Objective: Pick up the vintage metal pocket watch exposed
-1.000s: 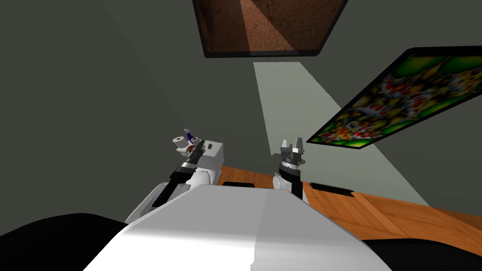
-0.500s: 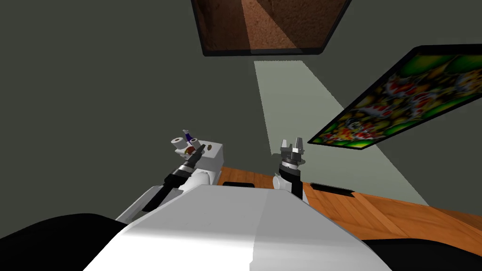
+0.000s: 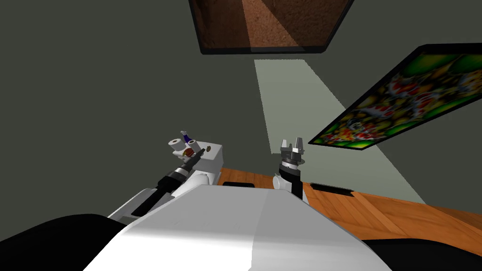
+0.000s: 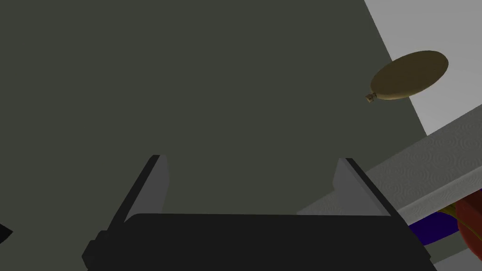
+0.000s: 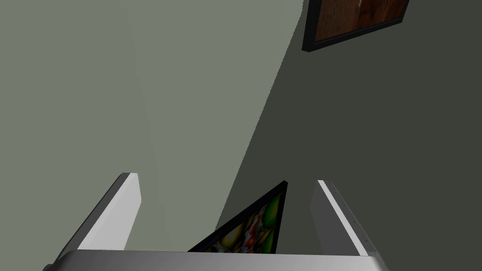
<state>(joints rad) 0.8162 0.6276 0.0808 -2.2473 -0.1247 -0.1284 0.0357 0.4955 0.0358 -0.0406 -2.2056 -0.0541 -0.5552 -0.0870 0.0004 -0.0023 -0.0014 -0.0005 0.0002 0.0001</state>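
The left gripper [image 3: 198, 152] reaches out over a white box [image 3: 212, 162] that stands against the dark grey-green wall, ahead of me and to my left. Its two fingers stand wide apart with nothing between them, and in the left wrist view the open left gripper [image 4: 252, 159] faces the wall. The pocket watch [image 4: 408, 76] shows there as a flat, dull gold-brown oval with a small knob at one end. It lies off to the side of the gripper, beyond the line of one finger and well clear of both, on the edge of a pale surface. In the head view the pocket watch [image 3: 207, 148] is a small dark oval on the top of the white box, just beside the gripper's tip. Two white paper rolls [image 3: 177, 142] stand on the far left part of that top, with a blue thing [image 3: 187, 138] behind them and a red-brown thing [image 3: 188, 151] just beside the gripper. The right gripper [image 3: 292, 141] is held upright in front of my chest, well apart from the box. In its wrist view the right gripper [image 5: 226, 178] is open and empty.
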